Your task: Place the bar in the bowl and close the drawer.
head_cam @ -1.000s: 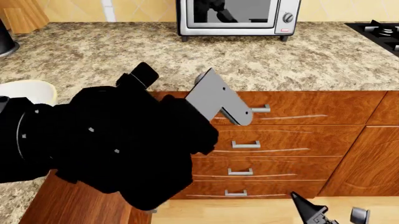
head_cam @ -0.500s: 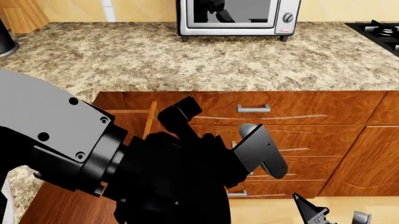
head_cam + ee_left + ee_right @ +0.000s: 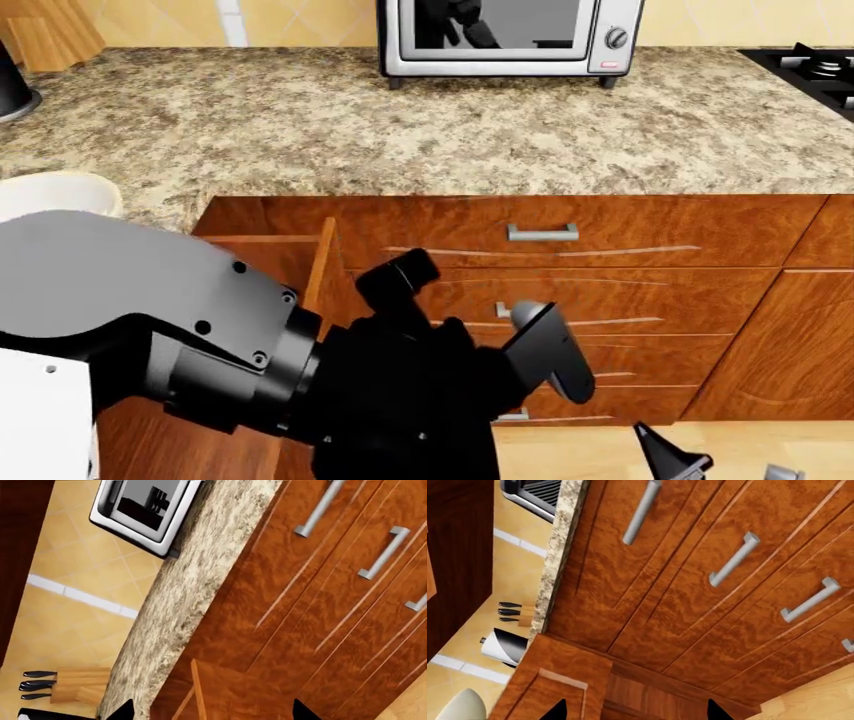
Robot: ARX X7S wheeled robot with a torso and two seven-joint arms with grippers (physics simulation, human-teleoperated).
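- Far left of your head view, the bowl (image 3: 60, 190) sits on the granite counter (image 3: 441, 130) right at the front edge, only its white top showing above your left arm (image 3: 160, 300). The right wrist view catches a pale sliver of it too (image 3: 464, 706).
- No sign of the bar in any view, so I can't tell you where it is.
- That left arm fills the lower left of the head view, grey shell up top and black links below, hanging in front of the cabinets.
- The drawer (image 3: 287, 262) is just right of the bowl and below the counter lip. It's pulled out, with its wooden side wall sticking toward you; most of it is hidden behind the arm.
- Left gripper (image 3: 210, 711): only two black fingertips poke into the left wrist view, set well apart, so it's spread wide and holding nothing, aimed at the drawer's wood.
- Moving right, the stacked drawer fronts (image 3: 601, 300) with short silver handles sit flush in the cabinet.
- Up on the counter behind them is the microwave (image 3: 501, 35).
- Right gripper (image 3: 630, 711): tips spread apart in its wrist view too, empty, low down at the bottom right of the head view (image 3: 721, 465).
- Stove corner (image 3: 814, 70) at far right.
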